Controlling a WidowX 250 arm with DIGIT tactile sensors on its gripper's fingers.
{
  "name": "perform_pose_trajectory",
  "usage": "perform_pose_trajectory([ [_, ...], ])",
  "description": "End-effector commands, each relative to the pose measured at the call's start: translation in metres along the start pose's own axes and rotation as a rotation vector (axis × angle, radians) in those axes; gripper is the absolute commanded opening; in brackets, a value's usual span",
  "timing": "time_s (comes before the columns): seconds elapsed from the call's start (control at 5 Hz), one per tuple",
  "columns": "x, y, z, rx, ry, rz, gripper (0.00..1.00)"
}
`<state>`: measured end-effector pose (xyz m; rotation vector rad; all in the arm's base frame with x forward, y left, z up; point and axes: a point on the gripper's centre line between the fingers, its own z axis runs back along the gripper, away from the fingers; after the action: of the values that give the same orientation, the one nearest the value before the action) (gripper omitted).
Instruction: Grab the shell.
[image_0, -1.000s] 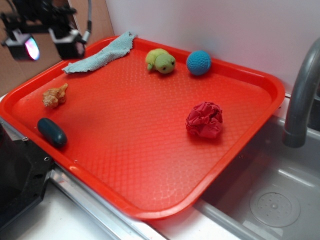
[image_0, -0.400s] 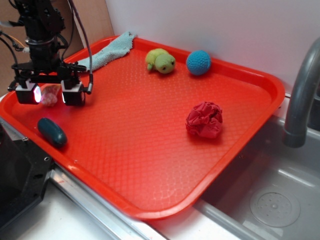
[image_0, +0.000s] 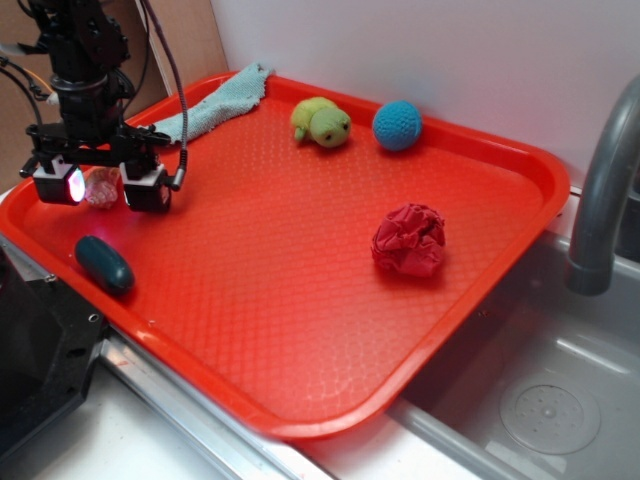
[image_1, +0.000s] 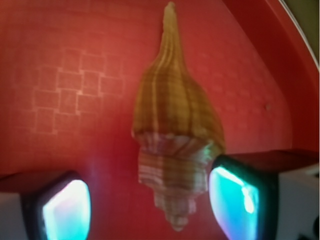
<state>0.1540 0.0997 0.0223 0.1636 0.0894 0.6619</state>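
The tan-orange spiral shell (image_0: 100, 187) lies on the red tray (image_0: 300, 260) near its left rim. My gripper (image_0: 102, 186) is lowered over it with jaws open, one finger on each side of the shell. In the wrist view the shell (image_1: 172, 125) fills the middle, pointed tip up, knobby end between my glowing pads (image_1: 235, 202). The shell sits closer to the right pad; the left pad stands apart from it. The shell rests on the tray and is not gripped.
A dark teal oval object (image_0: 104, 264) lies just in front of the gripper. A teal cloth (image_0: 215, 105), green plush (image_0: 321, 122), blue ball (image_0: 397, 125) and crumpled red cloth (image_0: 409, 239) are on the tray. A sink and grey faucet (image_0: 605, 190) stand at right.
My gripper came down from above the tray's back left corner to straddle the shell. Since 0.4 s ago it has barely moved. The shell has not shifted.
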Motion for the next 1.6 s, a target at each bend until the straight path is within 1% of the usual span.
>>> perform_pose_trajectory([
  [0.0,0.001,0.037,-0.018,-0.125,-0.032,-0.086,1.00],
  [0.2,0.003,0.034,-0.022,-0.122,-0.006,-0.053,0.00],
  [0.4,0.006,0.026,-0.022,-0.110,-0.008,-0.081,0.00],
  [0.6,0.006,0.015,-0.008,-0.098,-0.041,-0.134,0.00],
  [0.8,0.000,-0.007,0.047,-0.018,-0.067,-0.282,0.00],
  [1.0,-0.021,-0.032,0.103,-0.112,-0.204,-0.465,0.00],
  [1.2,-0.054,-0.049,0.143,-0.160,-0.213,-0.575,0.00],
  [1.4,-0.066,-0.062,0.157,-0.176,-0.179,-0.571,0.00],
])
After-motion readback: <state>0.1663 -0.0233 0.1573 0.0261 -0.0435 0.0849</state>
